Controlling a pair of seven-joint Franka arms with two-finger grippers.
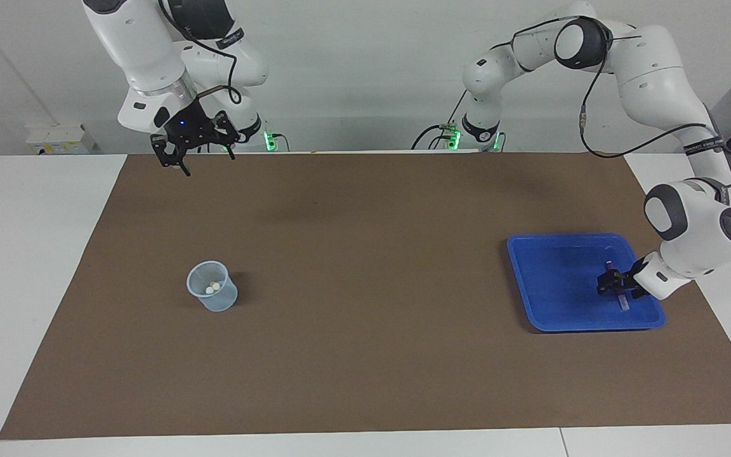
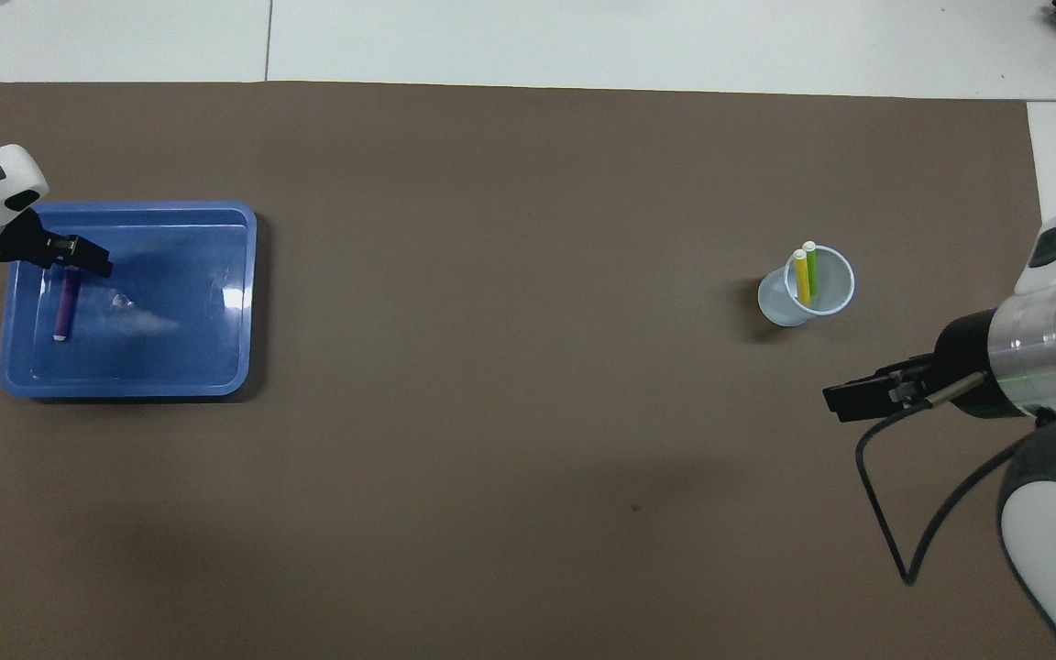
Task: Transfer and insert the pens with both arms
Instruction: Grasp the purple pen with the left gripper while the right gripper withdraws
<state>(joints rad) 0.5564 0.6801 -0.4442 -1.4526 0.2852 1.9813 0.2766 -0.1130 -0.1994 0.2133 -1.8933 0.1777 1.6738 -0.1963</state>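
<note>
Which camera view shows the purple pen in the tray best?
The overhead view. There the purple pen lies on the blue tray, its upper end hidden by the left gripper, with its whitish cap visible. In the facing view the left pincer hides most of it, and only short bits of the pen show.

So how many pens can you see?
3. The yellow pen and the green pen stand in the cup. The purple pen lies in the blue tray, under the left gripper. None seem hidden.

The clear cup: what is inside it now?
The clear cup holds the yellow pen and the green pen, caps up. Their lower ends look blurred through the wall.
</note>
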